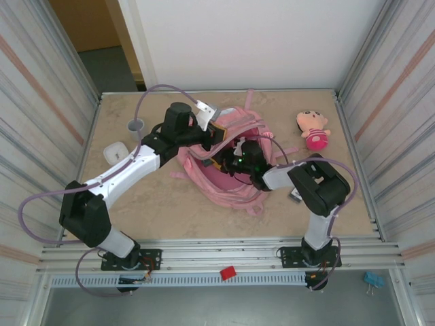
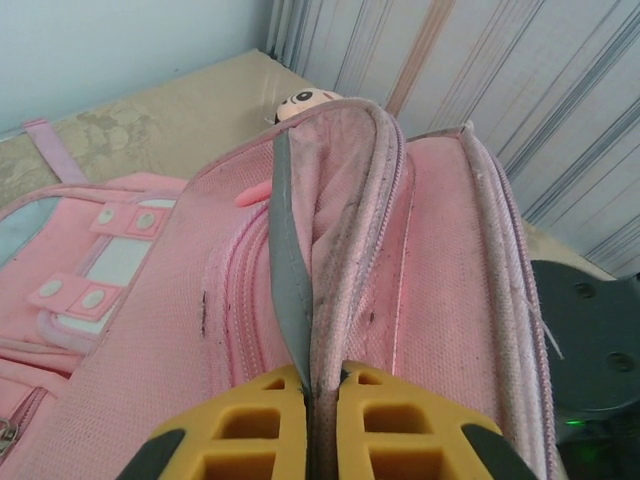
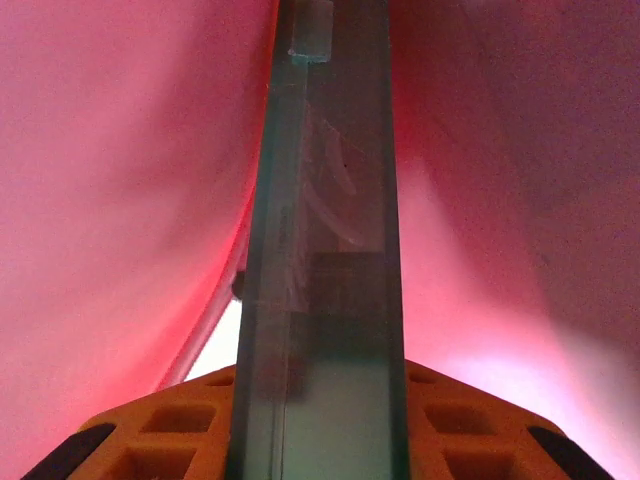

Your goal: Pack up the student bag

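Left pincer: my two yellow fingers are pressed together, with only a thin fold of material between them. They pinch the raised, grey-edged rim of the large pink fabric backpack at its zipped opening. The rim stands up away from my fingers.

Right pincer: this one is inside the backpack, with pink cloth close on both sides. My orange fingers are closed partway on a translucent grey-green flat bar. The bar stands on edge between them and points straight ahead. I cannot tell what it is.

Backpack position, top view: it lies near the middle of the beige stone-patterned tabletop, between my two arms. One of its straps points toward the far edge. My left arm reaches it from the left and my right arm from the near right.

Other items:
- A small plush doll with a tan face and pink body lies to the right of the backpack, apart from it.
- A small grey round cup stands near the left wall.
- A white rounded object sits just nearer than the cup, and both are well clear of the backpack.
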Motion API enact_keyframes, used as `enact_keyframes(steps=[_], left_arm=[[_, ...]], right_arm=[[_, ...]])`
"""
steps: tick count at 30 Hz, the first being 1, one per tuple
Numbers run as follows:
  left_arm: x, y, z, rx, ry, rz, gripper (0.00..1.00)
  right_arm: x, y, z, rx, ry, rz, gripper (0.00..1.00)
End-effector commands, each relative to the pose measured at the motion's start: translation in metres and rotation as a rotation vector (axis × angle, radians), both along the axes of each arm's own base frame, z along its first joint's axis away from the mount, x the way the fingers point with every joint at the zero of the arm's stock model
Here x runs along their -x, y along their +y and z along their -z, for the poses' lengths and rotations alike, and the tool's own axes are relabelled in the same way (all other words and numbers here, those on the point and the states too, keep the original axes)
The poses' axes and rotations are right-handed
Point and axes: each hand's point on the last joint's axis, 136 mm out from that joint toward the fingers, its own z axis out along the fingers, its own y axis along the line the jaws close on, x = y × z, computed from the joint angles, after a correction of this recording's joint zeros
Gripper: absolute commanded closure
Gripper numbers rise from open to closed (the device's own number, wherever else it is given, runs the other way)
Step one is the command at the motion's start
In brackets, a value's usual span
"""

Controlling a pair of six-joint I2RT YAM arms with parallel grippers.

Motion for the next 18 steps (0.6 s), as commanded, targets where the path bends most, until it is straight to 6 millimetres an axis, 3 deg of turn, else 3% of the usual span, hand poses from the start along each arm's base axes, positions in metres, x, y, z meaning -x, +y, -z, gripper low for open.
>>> enact_keyframes(steps=[1, 10, 18], left_arm=[[0.016, -0.002, -0.102, 0.214, -0.237, 0.067, 1.00], [0.014, 0.003, -0.103, 0.209, -0.241, 0.035, 1.00], [0.004, 0.015, -0.090, 0.160, -0.232, -0.027, 0.99]], right_arm=[[-0.013, 0.017, -0.025, -0.101, -0.042, 0.003, 0.81], [-0.023, 0.022, 0.018, -0.041, 0.141, 0.037, 0.68], [0.001, 0.008, 0.022, 0.011, 0.222, 0.021, 0.44]])
